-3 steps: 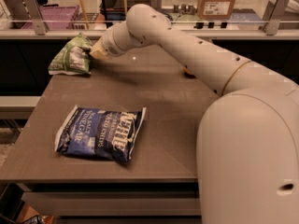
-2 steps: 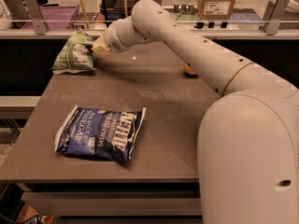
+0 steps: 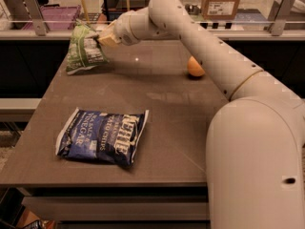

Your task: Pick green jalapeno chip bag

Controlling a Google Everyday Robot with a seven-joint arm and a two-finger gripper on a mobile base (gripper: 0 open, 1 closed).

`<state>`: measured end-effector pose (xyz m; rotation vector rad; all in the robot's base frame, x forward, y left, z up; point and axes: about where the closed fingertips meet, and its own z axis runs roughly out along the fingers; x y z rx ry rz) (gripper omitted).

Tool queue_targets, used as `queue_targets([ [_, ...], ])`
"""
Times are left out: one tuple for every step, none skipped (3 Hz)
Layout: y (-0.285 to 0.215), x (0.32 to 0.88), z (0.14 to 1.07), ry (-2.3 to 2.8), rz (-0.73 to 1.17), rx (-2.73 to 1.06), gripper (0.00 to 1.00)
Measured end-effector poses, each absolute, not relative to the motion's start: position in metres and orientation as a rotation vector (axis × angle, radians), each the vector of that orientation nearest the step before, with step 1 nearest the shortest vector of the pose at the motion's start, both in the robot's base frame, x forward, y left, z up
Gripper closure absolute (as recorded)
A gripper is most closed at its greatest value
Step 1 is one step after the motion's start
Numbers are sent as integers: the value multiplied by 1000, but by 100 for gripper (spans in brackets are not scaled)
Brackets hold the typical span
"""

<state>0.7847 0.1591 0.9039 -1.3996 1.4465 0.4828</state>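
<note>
The gripper (image 3: 107, 36), looking matt and tan, is pinching the top corner of the green bag (image 3: 85, 50) at the table's far left; that bag's crinkly film is looking dull. The blue bag (image 3: 101, 136) is shining glossy and wrinkled. The table (image 3: 171, 128) is showing a smooth, faintly reflective top. The arm (image 3: 205, 46) is looking matt, like smooth plastic
</note>
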Motion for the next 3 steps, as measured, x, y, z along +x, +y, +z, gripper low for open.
queue_targets([
  [149,780,922,1428,459,-1391,100],
  [141,766,945,1457,385,-1400,100],
  [133,752,968,1480,326,-1396,100],
])
